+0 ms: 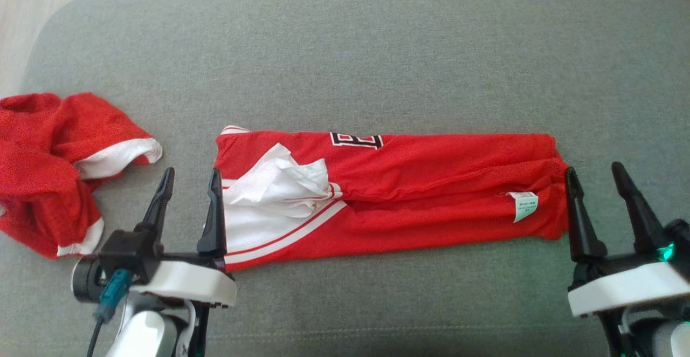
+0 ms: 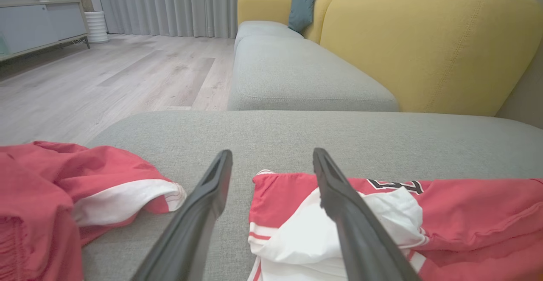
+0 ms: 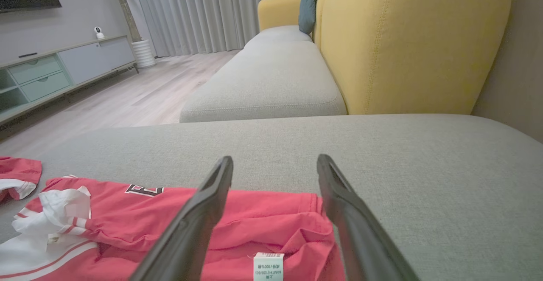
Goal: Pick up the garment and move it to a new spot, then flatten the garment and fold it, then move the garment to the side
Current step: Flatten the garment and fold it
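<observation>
The garment [image 1: 409,184] is a red jersey with white trim and a black-and-white letter, folded into a long strip across the grey cushion [image 1: 377,66]. Its white-lined end [image 2: 314,238] lies at the left, its label end [image 3: 267,234] at the right. My left gripper [image 1: 188,176] is open at the strip's left end, its right finger over the white edge. At the strip's right end my right gripper [image 1: 595,173] is open too, its left finger at the red edge. Nothing is held in either.
A second red and white garment [image 1: 51,168] lies crumpled at the cushion's left edge. Beyond it are wooden floor [image 2: 106,73], another grey cushion [image 2: 297,73] and a yellow backrest [image 2: 432,47].
</observation>
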